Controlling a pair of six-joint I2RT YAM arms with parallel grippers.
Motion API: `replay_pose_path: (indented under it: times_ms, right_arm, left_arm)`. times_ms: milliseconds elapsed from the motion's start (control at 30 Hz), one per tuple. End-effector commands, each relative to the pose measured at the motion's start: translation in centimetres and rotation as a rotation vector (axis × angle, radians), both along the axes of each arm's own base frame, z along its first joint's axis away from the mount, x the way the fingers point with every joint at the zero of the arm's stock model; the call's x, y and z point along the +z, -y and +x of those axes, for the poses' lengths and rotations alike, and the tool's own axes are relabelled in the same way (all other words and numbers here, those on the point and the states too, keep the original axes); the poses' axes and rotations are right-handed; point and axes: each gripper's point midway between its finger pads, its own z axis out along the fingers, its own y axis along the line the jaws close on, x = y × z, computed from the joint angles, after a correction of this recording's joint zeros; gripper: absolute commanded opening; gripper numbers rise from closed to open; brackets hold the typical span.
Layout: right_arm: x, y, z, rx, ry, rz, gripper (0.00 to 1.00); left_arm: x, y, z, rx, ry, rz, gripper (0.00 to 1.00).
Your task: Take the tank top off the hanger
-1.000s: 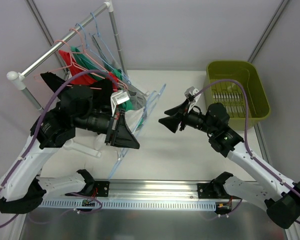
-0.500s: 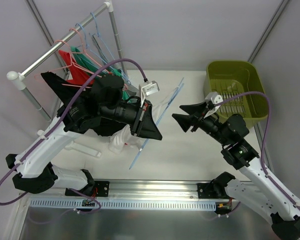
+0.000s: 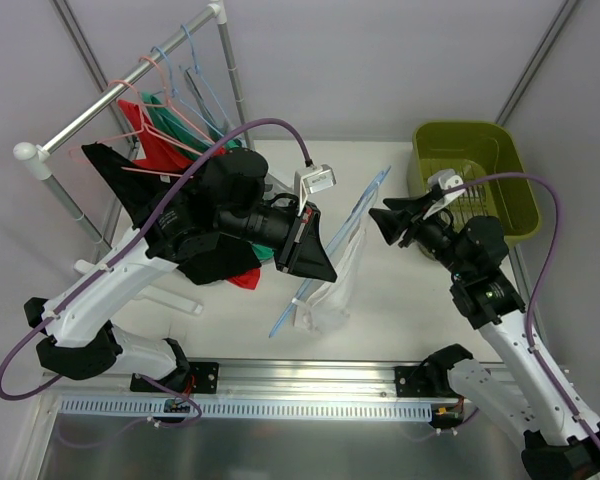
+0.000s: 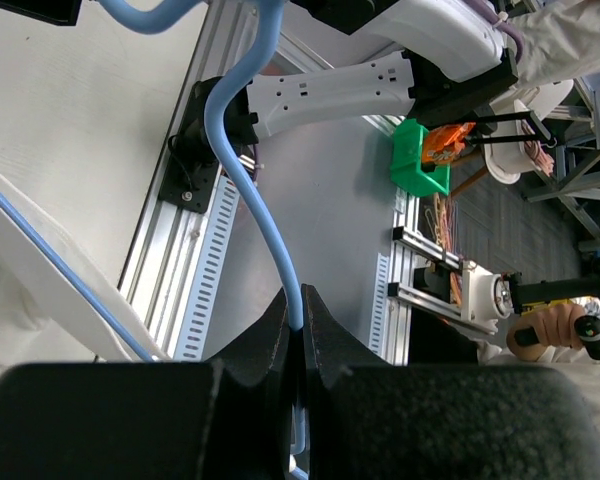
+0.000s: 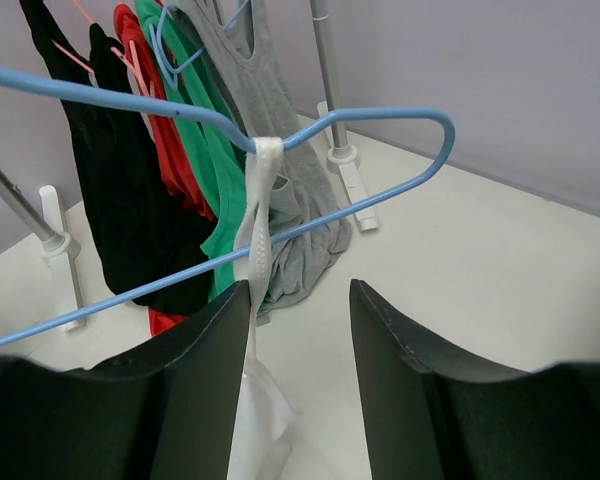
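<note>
My left gripper [image 3: 325, 268] is shut on the hook of a light blue hanger [image 3: 332, 245] and holds it above the table; in the left wrist view the blue hook [image 4: 248, 190] runs into the closed jaws. A white tank top [image 3: 332, 290] hangs from the hanger by a strap and sags onto the table. My right gripper [image 3: 380, 224] is open, just right of the hanger's top end. In the right wrist view the white strap [image 5: 260, 215] crosses the hanger wire [image 5: 280, 140] just beyond my right gripper's fingertips.
A clothes rail [image 3: 120, 85] at the back left carries black, red, green and grey tops [image 3: 150, 150] and spare hangers. A green basket [image 3: 475, 175] stands at the back right. An aluminium rail [image 3: 310, 378] runs along the near edge.
My left arm has swung right with the hanger, carrying the white top away from the rail. My right gripper has risen and moved right, staying beside the hanger's end.
</note>
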Motion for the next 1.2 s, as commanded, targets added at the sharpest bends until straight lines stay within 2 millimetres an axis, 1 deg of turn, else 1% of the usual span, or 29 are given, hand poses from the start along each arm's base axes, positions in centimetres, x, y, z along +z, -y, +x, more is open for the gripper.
replay_pose_path:
  times_ms: [0,67,200,267,333,367,433,533,567,600,633,667,800,900,1067,1133,1167]
  right_arm:
    - [2.7,-0.2,-0.1,0.038,0.052,0.021,0.48]
    - [2.9,-0.4,-0.3,0.057,0.052,0.022,0.48]
    - [3.8,-0.6,-0.9,0.084,0.070,0.031,0.47]
    - [4.1,-1.0,-1.4,0.119,0.074,0.035,0.47]
    - [4.2,-1.0,-1.3,0.116,0.078,0.037,0.46]
    - [4.2,-0.9,-1.1,0.109,0.083,0.030,0.40]
    - [4.0,-1.0,-0.4,0.099,0.070,0.022,0.38]
    - [3.7,-1.0,0.2,0.088,0.061,0.015,0.30]
    - [3.7,-1.0,0.6,0.082,0.056,0.012,0.22]
    - [3.6,-0.8,0.8,0.071,0.055,0.010,0.19]
    - [3.5,-0.7,1.0,0.063,0.053,0.008,0.12]
    - [3.5,-0.6,1.2,0.051,0.052,0.009,0.00]
    - [3.8,0.6,1.3,-0.001,0.065,0.016,0.00]
    - [4.0,1.9,2.0,-0.065,0.065,0.018,0.01]
    - [4.6,3.7,3.5,-0.156,0.055,0.028,0.01]
    - [5.3,4.4,4.3,-0.198,0.056,0.028,0.00]
    - [5.2,4.9,4.8,-0.225,0.045,0.024,0.00]
  left_arm:
    - [1.7,0.3,-0.2,-0.027,0.065,-0.070,0.00]
    - [1.4,0.4,0.0,-0.020,0.070,-0.065,0.00]
    - [0.7,0.8,0.4,-0.016,0.065,-0.050,0.00]
    - [0.4,1.0,0.6,-0.009,0.065,-0.043,0.00]
    - [0.3,1.1,0.6,-0.016,0.060,-0.041,0.00]
    - [0.3,1.2,0.5,-0.027,0.055,-0.042,0.00]
    - [0.2,1.4,0.5,-0.030,0.050,-0.042,0.00]
    - [0.4,1.3,0.3,-0.035,0.050,-0.048,0.00]
    - [0.5,1.2,0.3,-0.035,0.051,-0.051,0.00]
    - [0.3,1.1,0.3,-0.033,0.053,-0.049,0.00]
    - [0.4,1.0,0.2,-0.033,0.056,-0.052,0.00]
    - [0.3,0.9,0.2,-0.033,0.058,-0.052,0.00]
    - [-0.5,0.6,0.2,-0.020,0.059,-0.036,0.00]
    - [-1.3,0.3,0.4,-0.004,0.062,-0.019,0.00]
    - [-2.2,0.0,0.3,0.005,0.052,0.000,0.00]
    - [-2.5,-0.1,0.0,-0.007,0.043,0.003,0.00]
    - [-2.6,-0.1,-0.2,-0.020,0.036,0.002,0.00]
